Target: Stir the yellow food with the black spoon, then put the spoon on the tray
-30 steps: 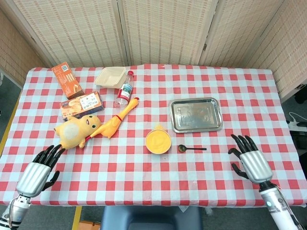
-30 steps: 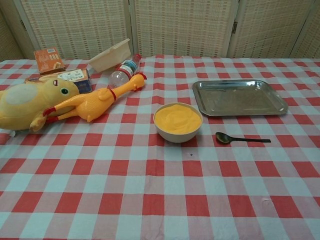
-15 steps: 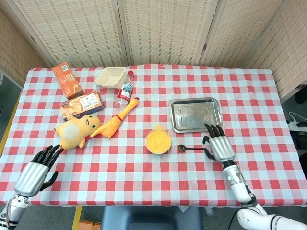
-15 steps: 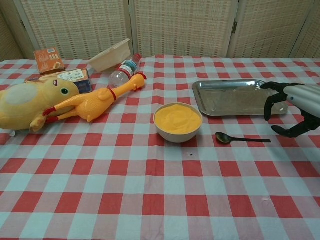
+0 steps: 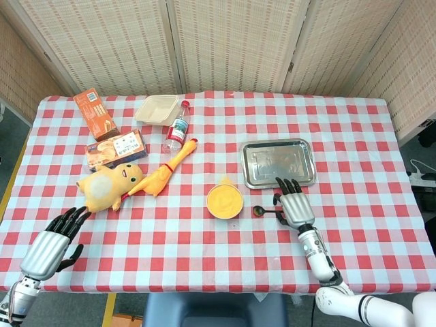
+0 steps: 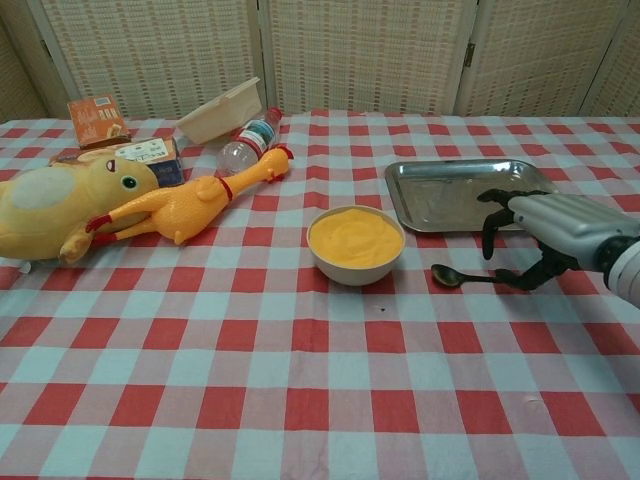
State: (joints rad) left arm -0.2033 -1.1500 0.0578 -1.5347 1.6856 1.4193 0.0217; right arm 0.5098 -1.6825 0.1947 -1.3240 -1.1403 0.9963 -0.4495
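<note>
A black spoon [image 6: 480, 277] lies flat on the checked tablecloth [image 5: 204, 238], right of a bowl of yellow food [image 5: 225, 200] and in front of a metal tray [image 5: 278, 163]. The right hand [image 6: 535, 235] hovers over its handle, fingers spread, holding nothing. The left hand [image 5: 53, 242] rests open, well apart. The thin, low handle could slip from the fingers or skid toward the bowl.

right hand [image 6: 535, 232] over black spoon [image 6: 462, 276] handle, fingers [image 6: 489, 236] spread | bowl of yellow food [image 6: 356, 243] left | tray [image 6: 476, 194] behind
</note>
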